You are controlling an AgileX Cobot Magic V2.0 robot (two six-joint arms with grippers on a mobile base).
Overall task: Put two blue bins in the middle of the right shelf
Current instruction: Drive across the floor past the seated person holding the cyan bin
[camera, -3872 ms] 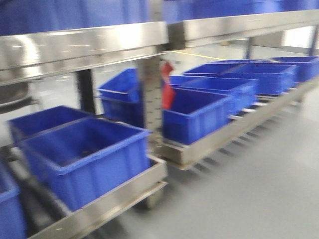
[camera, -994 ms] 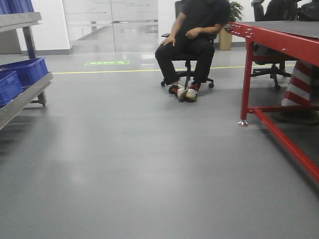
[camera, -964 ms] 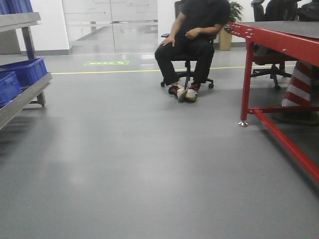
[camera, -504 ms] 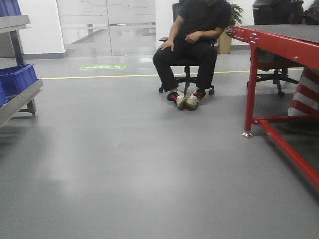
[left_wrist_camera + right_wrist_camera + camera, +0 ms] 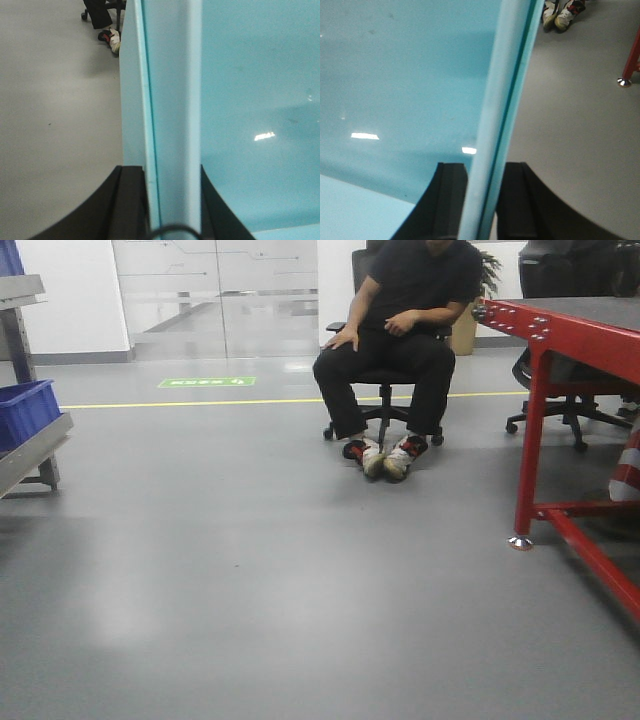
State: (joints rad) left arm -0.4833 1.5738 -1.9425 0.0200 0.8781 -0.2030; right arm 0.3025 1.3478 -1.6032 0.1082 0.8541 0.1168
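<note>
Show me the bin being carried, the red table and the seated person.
carried bin (image 5: 170,90), left wrist view, on the top rim of its wall.
red table (image 5: 529,440), front-facing view, on its near leg.
seated person (image 5: 418,282), front-facing view, on the chest.

Workshop floor, steel rack (image 5: 30,445), red workbench (image 5: 570,322)

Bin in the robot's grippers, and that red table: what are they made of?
The bin looks like smooth moulded plastic, a bit glossy: bright light spots glint on its inside wall. The red table seems to be painted metal: straight square legs, bolt heads along the frame and a shiny foot. I can't tell what its dark top is made of.
</note>
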